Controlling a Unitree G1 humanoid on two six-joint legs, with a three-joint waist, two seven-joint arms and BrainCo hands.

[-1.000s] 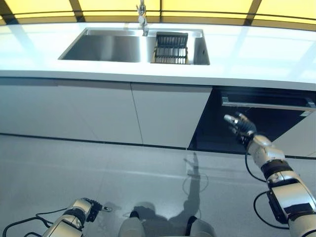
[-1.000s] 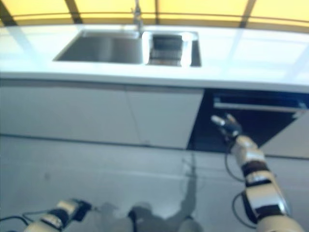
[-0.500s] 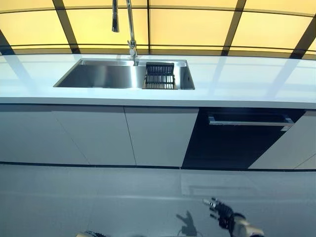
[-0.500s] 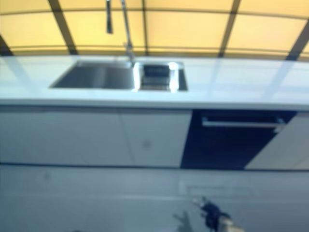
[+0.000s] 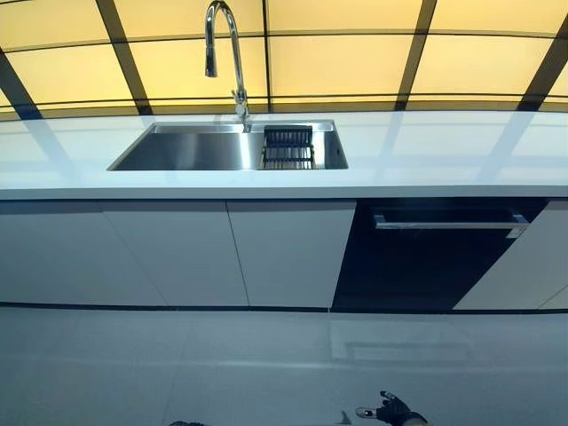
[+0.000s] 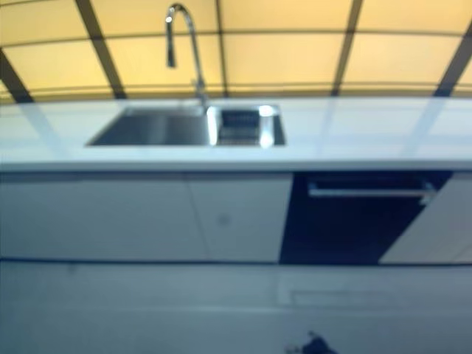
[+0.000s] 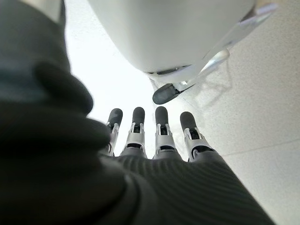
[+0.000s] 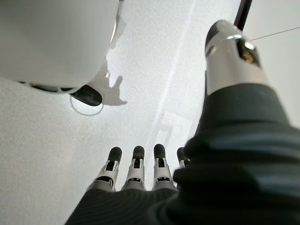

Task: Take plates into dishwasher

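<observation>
We face a white counter (image 5: 444,151). At 3 o'clock below it sits the dark dishwasher (image 5: 426,257), door closed; at 11 o'clock the steel sink (image 5: 200,151) holds a black rack (image 5: 288,147). We see no plates. Our right hand (image 8: 136,171) and left hand (image 7: 157,136) hang low over the floor (image 5: 177,364), fingers straight, holding nothing.

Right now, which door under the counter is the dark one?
The dishwasher door, right of centre under the counter. It is black with a silver bar handle; the cabinet doors beside it are plain white.
</observation>
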